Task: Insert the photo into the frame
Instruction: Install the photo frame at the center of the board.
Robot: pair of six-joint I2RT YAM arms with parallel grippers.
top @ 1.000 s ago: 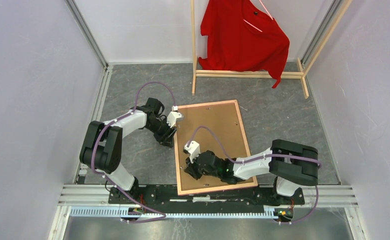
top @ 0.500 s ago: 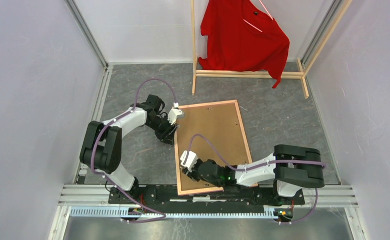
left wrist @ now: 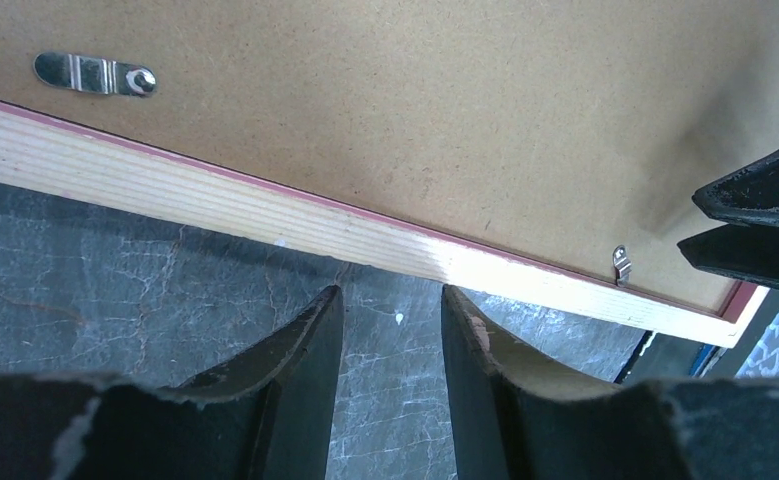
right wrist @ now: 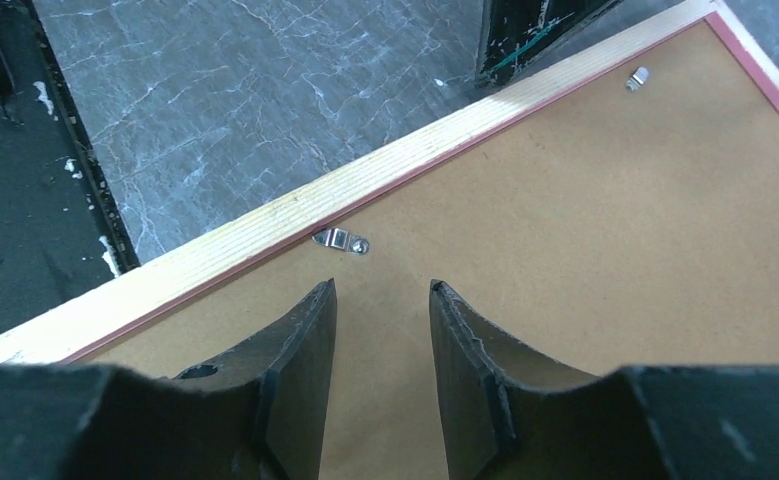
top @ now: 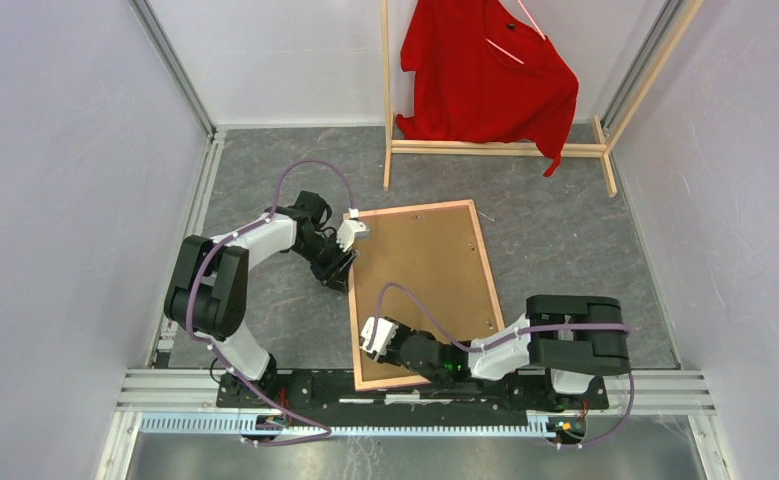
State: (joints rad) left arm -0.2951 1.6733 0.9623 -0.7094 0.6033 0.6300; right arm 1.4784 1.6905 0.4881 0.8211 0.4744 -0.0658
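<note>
Frame (top: 415,207) face down, flat on the grey marbled surface (top: 565,240).
Light wood back up, thin pink lip inside. Brown backing board (top: 425,270) fills the opening; small metal clip (right wrist: 342,240) by the rail. Long sides run near-to-far, slightly skewed.

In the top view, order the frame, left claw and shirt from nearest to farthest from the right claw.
1. Frame, directly under the right claw.
2. Left claw, beside the frame's left edge.
3. Shirt, on the far rack.
</note>
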